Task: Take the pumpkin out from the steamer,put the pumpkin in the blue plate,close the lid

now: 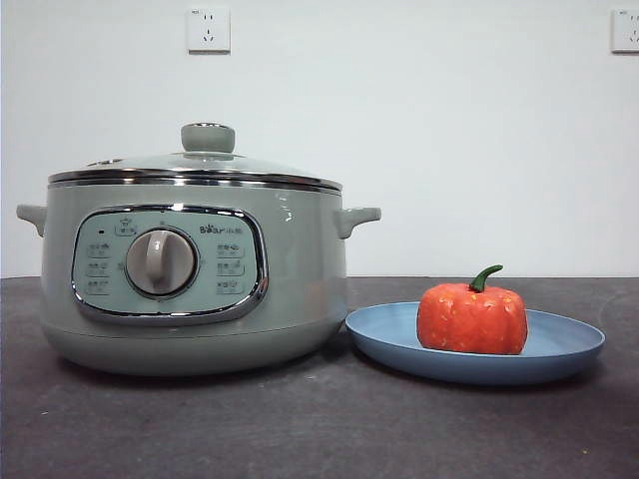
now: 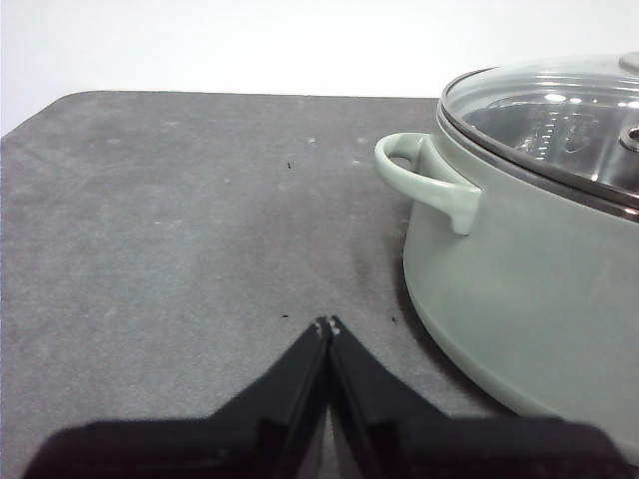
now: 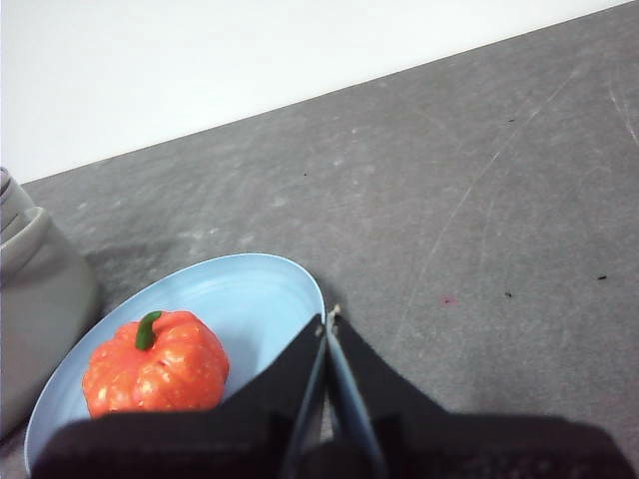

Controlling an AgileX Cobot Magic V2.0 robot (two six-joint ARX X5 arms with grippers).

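The sage-green steamer [image 1: 195, 269] stands at the left of the front view with the glass lid [image 1: 200, 165] on it, its green knob [image 1: 208, 137] on top. The orange-red pumpkin [image 1: 472, 317] sits upright in the blue plate [image 1: 559, 349] to the steamer's right. In the left wrist view my left gripper [image 2: 327, 324] is shut and empty above the table, beside the steamer [image 2: 529, 299] and its lid [image 2: 559, 120]. In the right wrist view my right gripper [image 3: 327, 321] is shut and empty above the rim of the plate [image 3: 250, 299], next to the pumpkin [image 3: 155, 364].
The dark grey table [image 1: 319, 429] runs to a white wall with two sockets [image 1: 208, 28]. The steamer's side handle [image 2: 424, 180] sticks out toward the left gripper. Neither arm shows in the front view.
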